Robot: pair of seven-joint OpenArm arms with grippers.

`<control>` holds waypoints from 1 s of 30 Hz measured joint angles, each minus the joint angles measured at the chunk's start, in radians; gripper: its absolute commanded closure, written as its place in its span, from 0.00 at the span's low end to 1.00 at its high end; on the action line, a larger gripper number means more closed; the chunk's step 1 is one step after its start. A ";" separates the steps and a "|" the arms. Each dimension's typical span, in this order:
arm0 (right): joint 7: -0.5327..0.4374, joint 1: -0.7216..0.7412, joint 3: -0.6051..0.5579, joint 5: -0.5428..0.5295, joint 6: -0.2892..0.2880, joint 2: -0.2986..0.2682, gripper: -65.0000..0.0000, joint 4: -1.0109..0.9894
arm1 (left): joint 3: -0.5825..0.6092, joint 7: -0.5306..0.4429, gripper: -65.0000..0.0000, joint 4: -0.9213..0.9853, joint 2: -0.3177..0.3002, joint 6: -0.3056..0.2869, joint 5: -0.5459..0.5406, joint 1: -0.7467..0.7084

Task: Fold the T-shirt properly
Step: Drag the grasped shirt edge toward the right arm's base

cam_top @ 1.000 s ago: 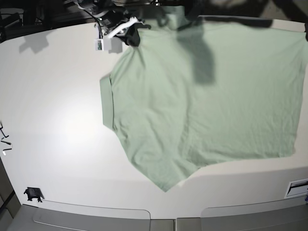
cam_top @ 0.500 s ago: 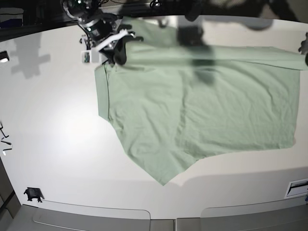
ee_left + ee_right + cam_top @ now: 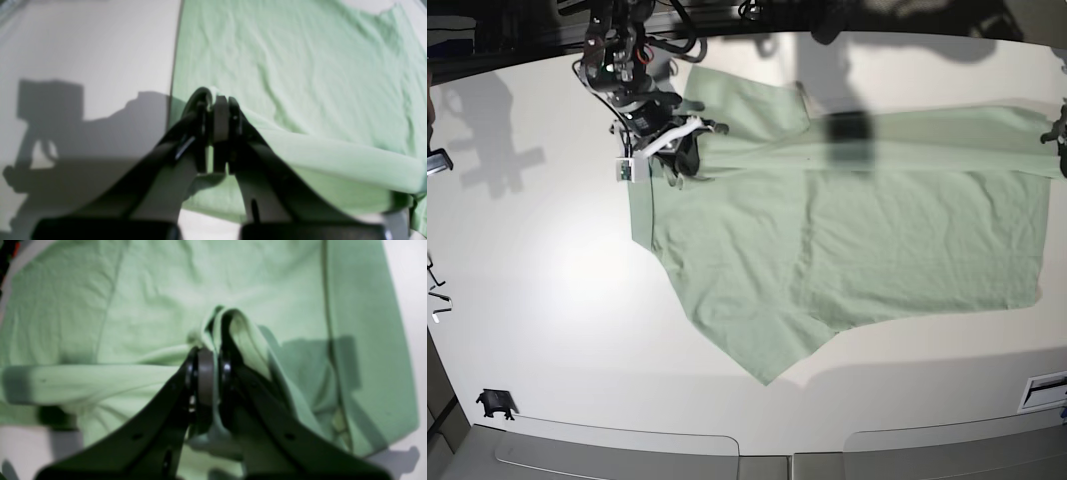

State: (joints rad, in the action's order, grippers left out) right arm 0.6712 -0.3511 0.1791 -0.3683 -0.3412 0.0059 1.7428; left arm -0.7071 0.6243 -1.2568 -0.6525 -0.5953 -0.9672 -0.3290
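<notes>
The right gripper [image 3: 208, 373] is clamped on a bunched fold of the T-shirt [image 3: 160, 316], and the left gripper [image 3: 217, 116] pinches its lifted edge [image 3: 333, 153] the same way. The shirt [image 3: 847, 240] lies spread over the white table [image 3: 537, 280], its top edge raised between both arms.
</notes>
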 measured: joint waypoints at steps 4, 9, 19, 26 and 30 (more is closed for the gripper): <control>0.003 0.025 0.000 0.002 0.000 -0.001 1.00 -0.022 | 0.000 -0.043 1.00 0.000 -0.001 -0.004 0.000 0.003; 0.003 0.032 0.000 0.002 0.000 0.000 1.00 -0.022 | 0.000 -0.042 1.00 0.000 -0.001 -0.003 0.004 0.033; -0.020 0.032 0.000 0.002 0.028 0.000 1.00 -0.022 | 0.044 -0.048 1.00 0.000 -0.001 -0.003 0.062 0.074; -0.043 0.032 0.000 0.032 0.054 0.000 1.00 -0.022 | 0.106 -0.077 1.00 0.000 -0.001 -0.004 0.135 0.102; -0.045 0.033 0.000 0.032 0.061 0.000 1.00 -0.022 | 0.111 -0.077 1.00 0.000 -0.001 -0.003 0.157 0.113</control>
State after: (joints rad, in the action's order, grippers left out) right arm 0.6262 -0.3183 0.1791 -0.3367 -0.2802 0.0055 1.7206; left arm -0.5964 0.5468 -1.2568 -0.6537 -0.5987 -0.8101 -0.2157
